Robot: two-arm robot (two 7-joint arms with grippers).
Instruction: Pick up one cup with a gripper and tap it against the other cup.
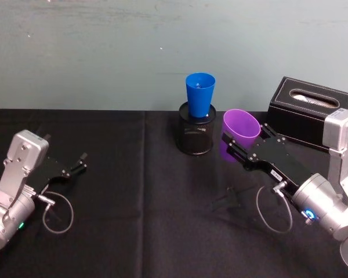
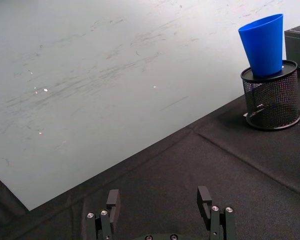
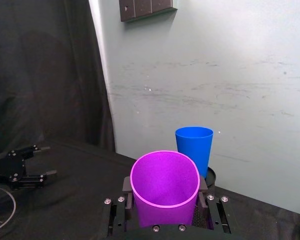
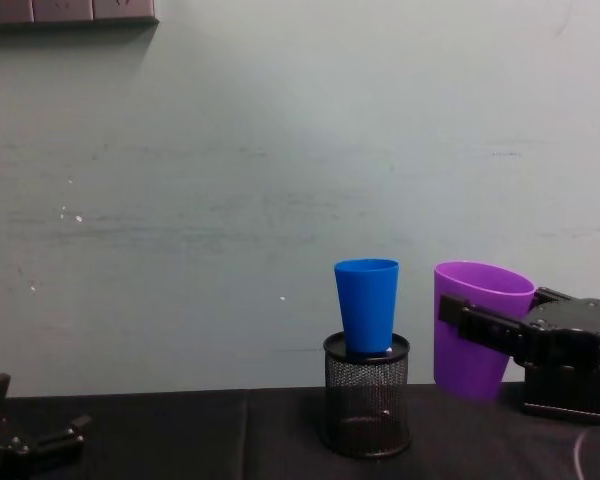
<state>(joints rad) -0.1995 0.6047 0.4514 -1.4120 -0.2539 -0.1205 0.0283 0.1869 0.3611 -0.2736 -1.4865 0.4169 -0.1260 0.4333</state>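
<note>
My right gripper [image 1: 232, 149] is shut on the purple cup [image 1: 239, 134] and holds it tilted above the black cloth, just right of the blue cup [image 1: 199, 95]. A small gap separates the two cups. The blue cup stands upright on top of the black mesh holder [image 1: 196, 134]. From the right wrist, the purple cup [image 3: 164, 189] sits between the fingers [image 3: 129, 196] with the blue cup [image 3: 194, 148] behind it. The chest view has the purple cup [image 4: 472, 330] lifted beside the blue cup [image 4: 368, 305]. My left gripper [image 1: 80, 163] rests open at the left, and its fingers [image 2: 113, 202] stand apart.
A black tissue box [image 1: 308, 110] stands at the back right, close behind my right arm. Grey cable loops [image 1: 57, 211] hang from both wrists. A pale wall [image 1: 104, 52] bounds the far edge of the black cloth [image 1: 133, 214].
</note>
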